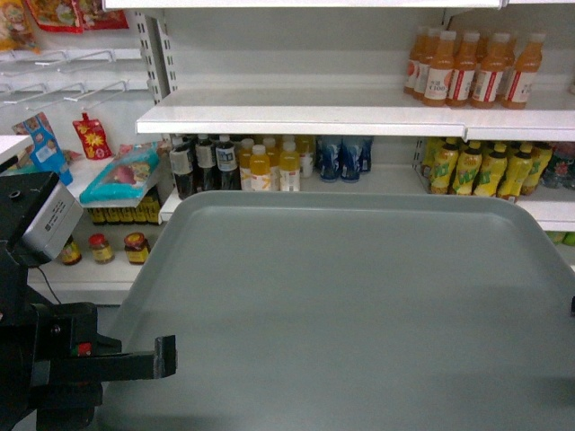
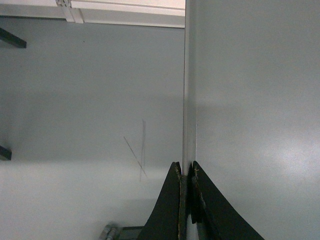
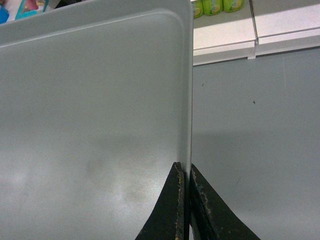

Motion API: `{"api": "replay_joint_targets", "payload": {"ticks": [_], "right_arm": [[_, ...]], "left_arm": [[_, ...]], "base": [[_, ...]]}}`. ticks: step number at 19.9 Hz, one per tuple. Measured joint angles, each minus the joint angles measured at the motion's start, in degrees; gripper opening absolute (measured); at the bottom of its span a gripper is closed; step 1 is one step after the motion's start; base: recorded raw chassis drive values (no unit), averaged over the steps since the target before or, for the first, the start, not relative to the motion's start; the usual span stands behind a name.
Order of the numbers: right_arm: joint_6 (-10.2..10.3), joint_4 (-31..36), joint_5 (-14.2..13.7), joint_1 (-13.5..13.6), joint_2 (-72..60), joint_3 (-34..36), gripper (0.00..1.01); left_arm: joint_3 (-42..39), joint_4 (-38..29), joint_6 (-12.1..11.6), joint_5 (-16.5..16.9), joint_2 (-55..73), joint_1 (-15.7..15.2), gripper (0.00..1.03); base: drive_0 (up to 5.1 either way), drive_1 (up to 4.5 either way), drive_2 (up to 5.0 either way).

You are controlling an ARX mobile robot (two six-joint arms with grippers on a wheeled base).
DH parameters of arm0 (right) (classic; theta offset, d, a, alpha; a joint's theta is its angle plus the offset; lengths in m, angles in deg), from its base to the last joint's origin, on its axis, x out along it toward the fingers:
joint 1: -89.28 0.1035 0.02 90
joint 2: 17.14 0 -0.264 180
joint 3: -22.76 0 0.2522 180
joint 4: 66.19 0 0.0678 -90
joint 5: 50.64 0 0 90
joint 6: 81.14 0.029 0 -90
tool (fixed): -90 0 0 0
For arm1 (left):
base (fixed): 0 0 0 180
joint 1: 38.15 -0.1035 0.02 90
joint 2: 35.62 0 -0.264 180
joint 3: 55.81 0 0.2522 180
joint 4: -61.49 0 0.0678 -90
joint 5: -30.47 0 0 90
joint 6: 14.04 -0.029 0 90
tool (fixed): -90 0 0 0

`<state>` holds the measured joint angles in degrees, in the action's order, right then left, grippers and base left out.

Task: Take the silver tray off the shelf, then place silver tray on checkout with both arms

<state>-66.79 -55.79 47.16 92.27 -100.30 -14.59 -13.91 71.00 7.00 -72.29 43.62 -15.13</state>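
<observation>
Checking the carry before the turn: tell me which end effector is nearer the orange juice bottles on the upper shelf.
Right, judging by sides. The orange juice bottles stand upper right; the right end effector clamps the silver tray at its right rim, the left end effector at its left rim.

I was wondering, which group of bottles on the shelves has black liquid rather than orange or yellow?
The dark bottles with white labels on the lower shelf, left of the small yellow bottles, just beyond the silver tray's far left corner.

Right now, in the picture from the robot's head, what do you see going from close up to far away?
Left gripper on the silver tray → dark and yellow drink bottles on the lower shelf → white shelf board above → orange drink bottles at the top right.
</observation>
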Motion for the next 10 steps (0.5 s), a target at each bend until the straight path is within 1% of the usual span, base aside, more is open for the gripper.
{"api": "replay_joint_targets", "payload": {"ticks": [10], "right_arm": [[0.0,0.1,0.0,0.0,0.0,0.0,0.03]], "left_arm": [[0.0,0.0,0.0,0.0,0.0,0.0,0.03]], "base": [[0.0,-4.26,4.3]]}}
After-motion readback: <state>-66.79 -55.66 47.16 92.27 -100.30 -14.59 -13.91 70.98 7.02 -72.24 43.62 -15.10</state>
